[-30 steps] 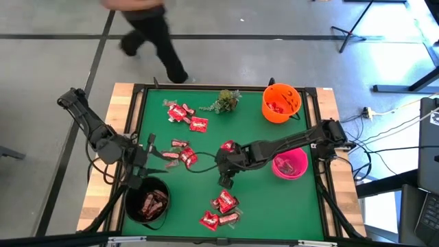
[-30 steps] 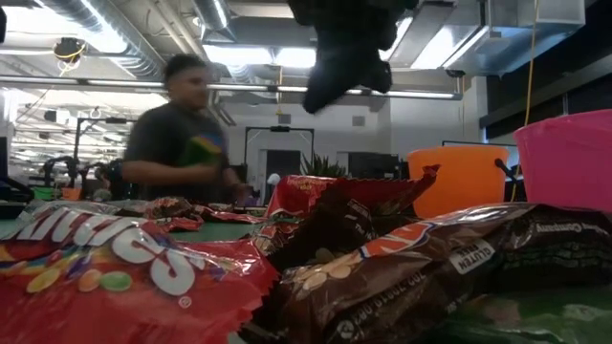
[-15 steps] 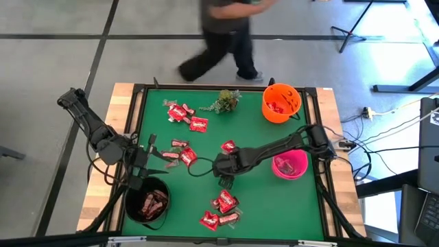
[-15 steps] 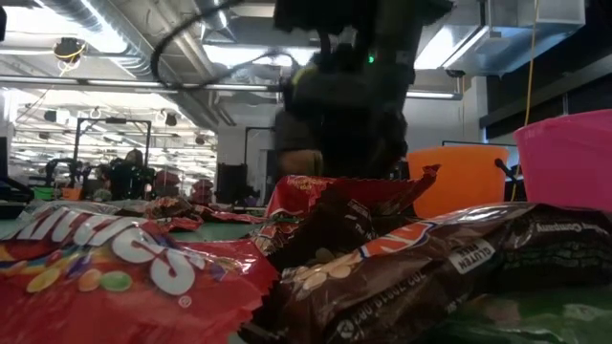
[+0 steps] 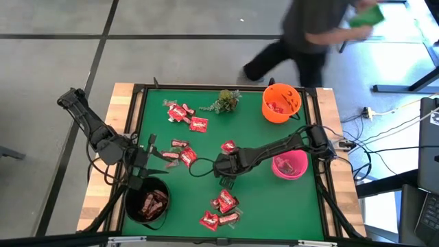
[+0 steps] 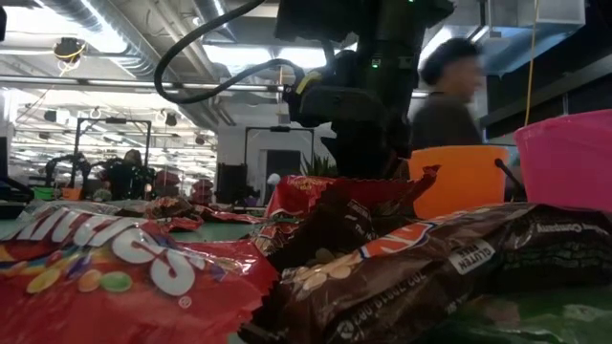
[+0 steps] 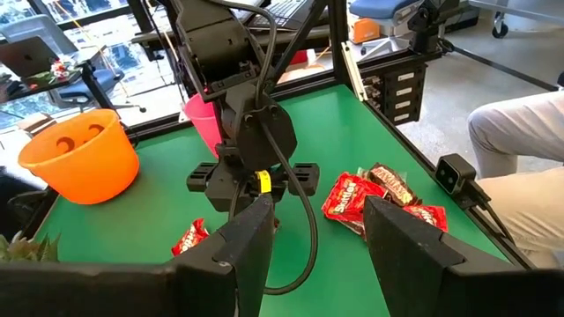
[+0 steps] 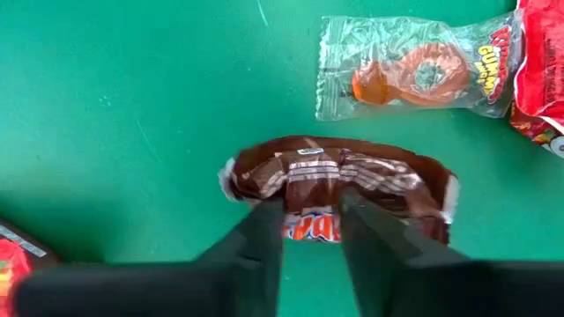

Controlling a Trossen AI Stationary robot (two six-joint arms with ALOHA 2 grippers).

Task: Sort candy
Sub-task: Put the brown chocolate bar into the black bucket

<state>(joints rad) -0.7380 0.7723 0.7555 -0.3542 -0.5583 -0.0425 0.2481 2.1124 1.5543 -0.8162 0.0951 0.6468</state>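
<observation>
Since a second ago the right gripper (image 5: 228, 180) has dropped almost straight down to the table beside the red packet (image 5: 228, 146) near the middle, and the person (image 5: 309, 34) behind the table has walked from the left side across to the right; the left gripper (image 5: 152, 153) has not shifted, jaws part open and empty, hanging above the black bowl (image 5: 130, 206) with brown bars in it. In the right wrist view the fingers (image 8: 264, 231) straddle a brown bar (image 8: 339, 189) lying flat on the green mat, pinching its middle so the wrapper bows up, with a clear-wrapped gummy ring (image 8: 414, 77) just beyond; the grip looks closing or only just made, and I cannot tell whether it is firm. So the step in hand is picking up one brown bar. Next, I judge, comes a straight lift clear of the neighbouring sweets, then a carry to the bowl that holds its kind, probably the black one, though the orange bowl (image 5: 281, 103) and pink bowl (image 5: 289, 165) sit nearer the right arm; the wrapper could slip from so narrow a pinch.
</observation>
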